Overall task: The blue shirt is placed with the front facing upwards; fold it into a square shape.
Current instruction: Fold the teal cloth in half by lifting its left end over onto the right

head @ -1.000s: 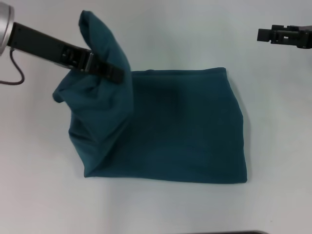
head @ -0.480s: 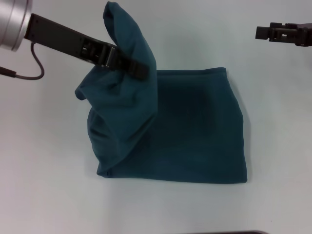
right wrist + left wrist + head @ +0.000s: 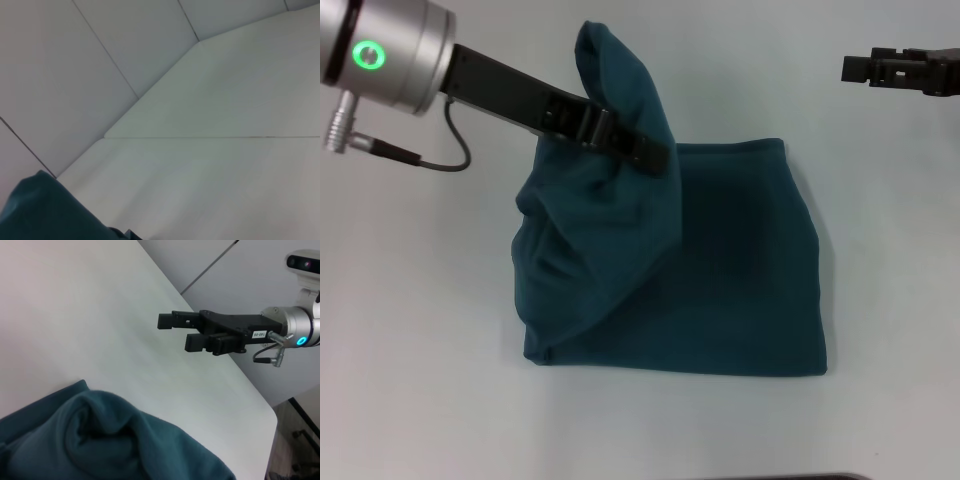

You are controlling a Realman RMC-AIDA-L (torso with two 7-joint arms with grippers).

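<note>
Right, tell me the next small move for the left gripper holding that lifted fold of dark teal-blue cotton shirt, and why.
Probably carry it on toward the robot's right, then lower. The left gripper is shut on a raised flap of the dark teal-blue cotton shirt, which hangs over the flat part and covers only its left portion. The right gripper is parked apart, off the cloth.

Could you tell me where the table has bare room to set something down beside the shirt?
The table is bare along the near edge below the blue shirt, and to its right, under the idle right tool. On the left it is bare too; the left tool holds a lifted fold of shirt above the flat part.
</note>
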